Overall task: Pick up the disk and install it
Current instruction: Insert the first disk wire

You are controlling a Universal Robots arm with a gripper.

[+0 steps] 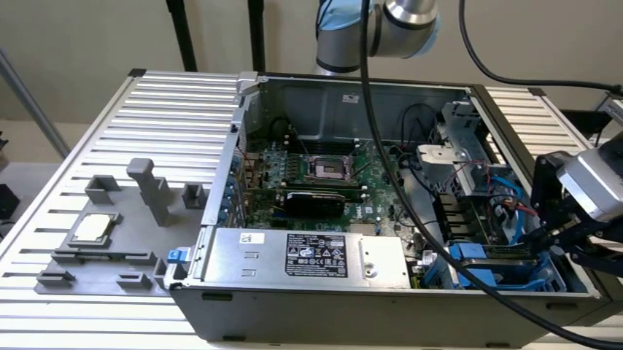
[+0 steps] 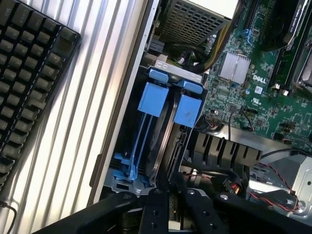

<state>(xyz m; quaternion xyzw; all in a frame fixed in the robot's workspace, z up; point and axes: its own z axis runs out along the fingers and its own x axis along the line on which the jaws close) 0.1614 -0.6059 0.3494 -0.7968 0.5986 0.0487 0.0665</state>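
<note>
Exterior view: arm (image 1: 409,22) drops from twelve o'clock and hooks round to four o'clock, gripper (image 1: 547,237) dipped into the case's (image 1: 389,310) corner bay, fingers (image 2: 155,207) seemingly pinched on the blue-framed disk (image 1: 479,257) lodged there.

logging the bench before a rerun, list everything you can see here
table: 1, silver slatted, under everything
computer case: 1, grey, open, on table
motherboard: 1, green, inside case
power supply: 1, grey with black label, inside case
disk: 1, blue carrier, case's drive bay, exterior view's right
fixture: 1, grey, on table, exterior view's left
processor chip: 1, silver, on fixture
keyboard: 1, black, on table beside case
robot arm: 1, silver and blue, behind case
claw: 1, black, at the disk
</note>
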